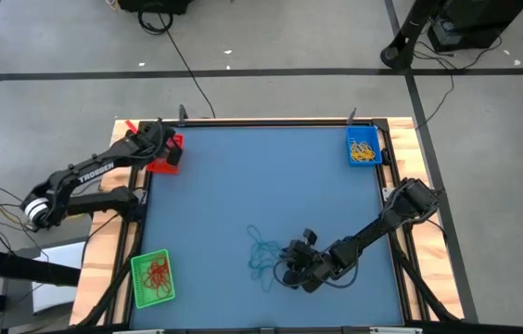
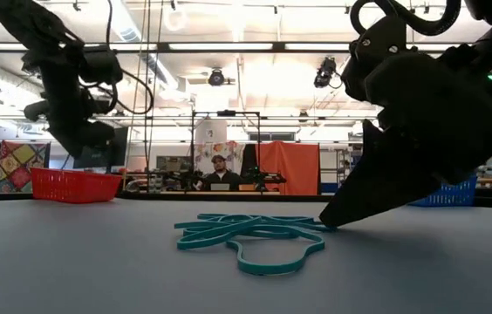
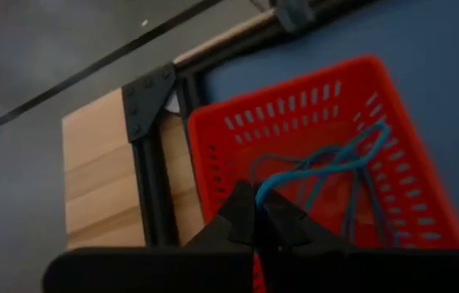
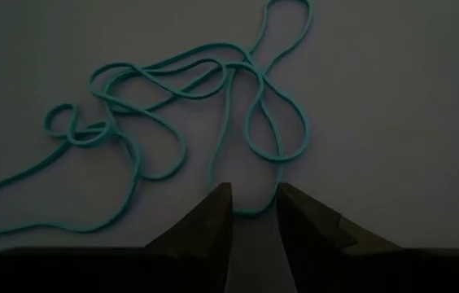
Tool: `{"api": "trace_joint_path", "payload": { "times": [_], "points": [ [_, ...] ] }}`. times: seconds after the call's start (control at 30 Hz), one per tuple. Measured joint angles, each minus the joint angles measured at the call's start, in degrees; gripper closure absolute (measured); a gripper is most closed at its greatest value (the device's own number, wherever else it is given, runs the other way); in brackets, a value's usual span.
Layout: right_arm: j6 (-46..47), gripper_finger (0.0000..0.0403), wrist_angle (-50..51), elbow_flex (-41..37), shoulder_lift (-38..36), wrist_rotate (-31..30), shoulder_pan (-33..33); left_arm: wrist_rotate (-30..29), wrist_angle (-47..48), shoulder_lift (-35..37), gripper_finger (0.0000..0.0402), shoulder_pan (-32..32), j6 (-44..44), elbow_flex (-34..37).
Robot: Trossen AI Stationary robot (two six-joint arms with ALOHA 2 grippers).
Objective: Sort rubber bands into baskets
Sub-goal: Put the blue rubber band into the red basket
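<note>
Currently: left claw (image 3: pixel 260 213) pinched on a teal rubber band (image 3: pixel 327 159) over the red basket (image 3: pixel 238 122), far left; right claw (image 4: pixel 254 213) partly open, at teal bands (image 4: pixel 172 106) on the near bench (image 1: pixel 243 167).

Legible text: "TROSSEN" in white capitals along the left arm (image 1: pixel 85 173), read from the high view. Nothing else readable on baskets, bench or the room's background; the wall hangings behind show patterns only, no lettering.
</note>
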State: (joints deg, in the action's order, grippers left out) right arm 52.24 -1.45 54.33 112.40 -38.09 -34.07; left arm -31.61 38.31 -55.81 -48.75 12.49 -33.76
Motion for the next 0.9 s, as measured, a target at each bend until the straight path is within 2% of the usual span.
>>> {"api": "trace_joint_path", "payload": {
  "times": [0.13,0.37,0.5,0.63,0.8,0.9],
  "points": [
    [2.88,0.0292,-0.21,0.0,0.0,0.22,-0.84,-1.23,0.11,-0.94,0.0366,-0.01,-0.17,0.33],
    [5.05,0.0292,-0.69,0.0,0.0,-2.26,-1.72,-0.84,-0.22,-0.76,0.026,0.02,-0.07,0.33],
    [4.9,0.0292,-2.05,0.0,0.0,-3.27,-1.92,-0.84,-1.09,-0.76,0.0215,0.02,1.02,0.33],
    [3.3,0.0292,-4.02,0.0,0.0,-4.41,-1.93,-0.86,-1.76,-0.76,0.0195,0.02,1.93,0.33],
    [0.29,0.0292,-5.38,0.0,0.0,-4.67,-1.91,-0.45,-1.62,-0.76,0.0193,0.04,2.55,0.33],
    [-1.58,0.0292,-5.34,0.0,0.0,-4.42,-1.68,4.99,-0.69,-0.76,0.0193,0.04,3.09,0.33]
  ]
}}
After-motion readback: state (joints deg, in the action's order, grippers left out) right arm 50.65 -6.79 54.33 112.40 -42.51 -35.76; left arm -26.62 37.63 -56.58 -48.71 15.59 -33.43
